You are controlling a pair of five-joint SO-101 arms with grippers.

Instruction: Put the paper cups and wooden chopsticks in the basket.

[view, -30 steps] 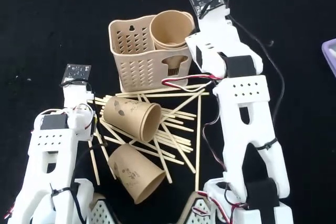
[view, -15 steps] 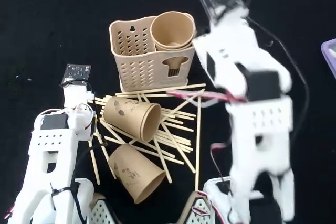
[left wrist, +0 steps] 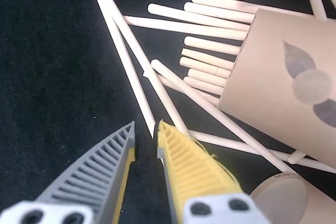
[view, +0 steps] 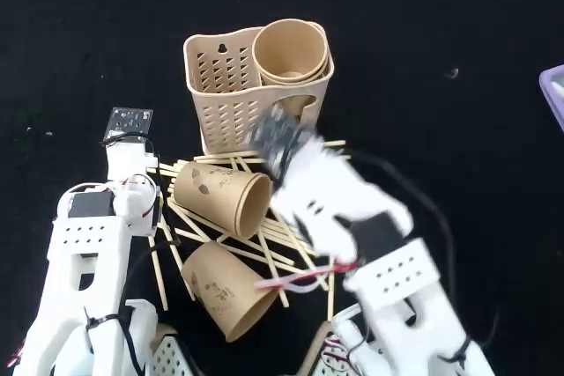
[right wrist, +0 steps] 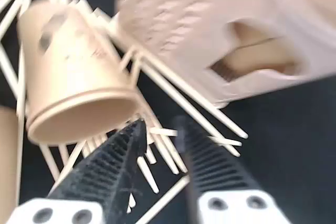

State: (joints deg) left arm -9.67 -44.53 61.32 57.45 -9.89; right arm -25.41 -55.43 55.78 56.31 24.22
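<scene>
High view: found the basket (view: 225, 103) upright, with nested cups (view: 289, 50) stacked in one compartment. Counted two more paper cups on their sides in front of the basket: the nearer cup (view: 220, 198) just before it, the farther cup (view: 231, 292) well apart from it. Noted the wooden chopsticks (view: 173, 170) strewn crosswise in front of the basket, under and around the nearer cup.

Placed the right gripper (right wrist: 160, 124) well above the sticks just in front of the basket, beside the nearer cup's mouth, fingers parted by a modest gap and gripping nothing. Placed the left gripper (left wrist: 145, 127) farther from the basket, at the pile's edge, fingers a narrow slit apart, likewise empty, with a stick right at the tips.

Judged the tangle the chief hazard. Could easily have pinched several crossed sticks at once, or one by its end alone, levering the rest about. Might thereby have set the nearer cup rolling off its bed of sticks. Risked too, so close to the basket, bumping its wall and toppling the nested cups.
</scene>
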